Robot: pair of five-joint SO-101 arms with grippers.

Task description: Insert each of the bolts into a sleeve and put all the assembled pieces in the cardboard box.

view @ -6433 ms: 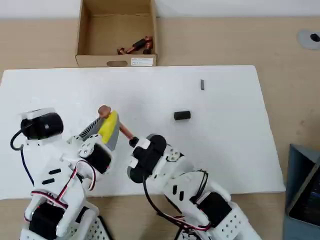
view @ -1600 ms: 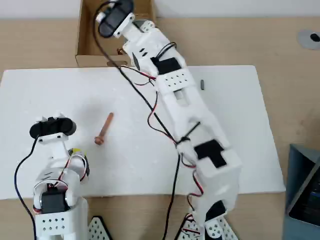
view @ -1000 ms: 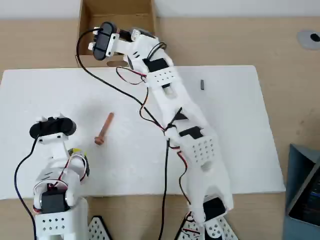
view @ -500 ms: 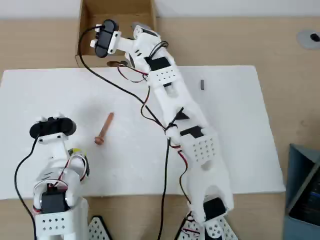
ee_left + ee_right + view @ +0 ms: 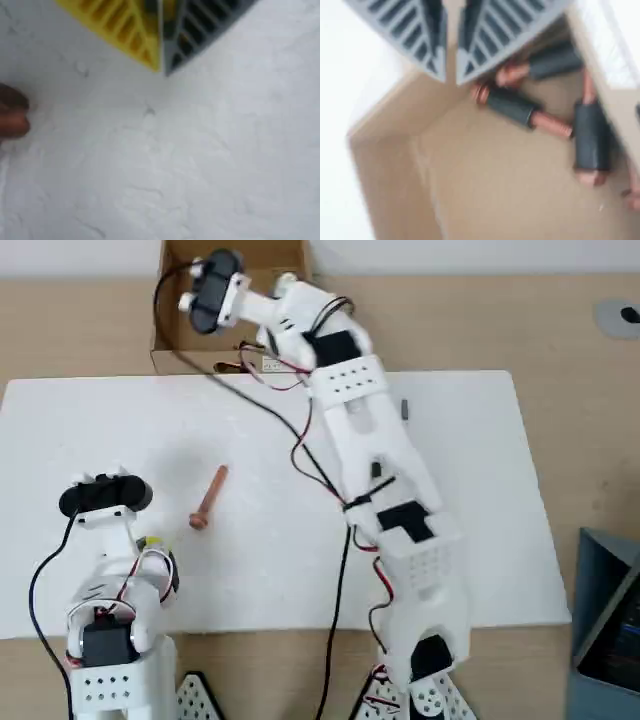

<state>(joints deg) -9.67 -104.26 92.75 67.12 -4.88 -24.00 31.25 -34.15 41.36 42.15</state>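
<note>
- The left tool is clenched on nothing, its yellow and grey tips meeting just above the white mat. Its arm sits folded at the near left of the desk.
- The bolt lies flat on the mat, just right of that arm. Its long axis runs diagonally, with the head toward the near left and the plain tip pointing away and slightly right, roughly toward the box.
- The box stands just beyond the mat's far edge. At least three assembled pieces lie close together against one wall.
- The right tool hangs over them released, its fingers a little apart with nothing between them.
- The drop looks done, so the step in hand is likely getting clear. Rising straight up before swinging back would keep the fingers and cable off the box wall.
- For the bolt, a grip across the shank close to the head would leave the tip free for a sleeve.
</note>
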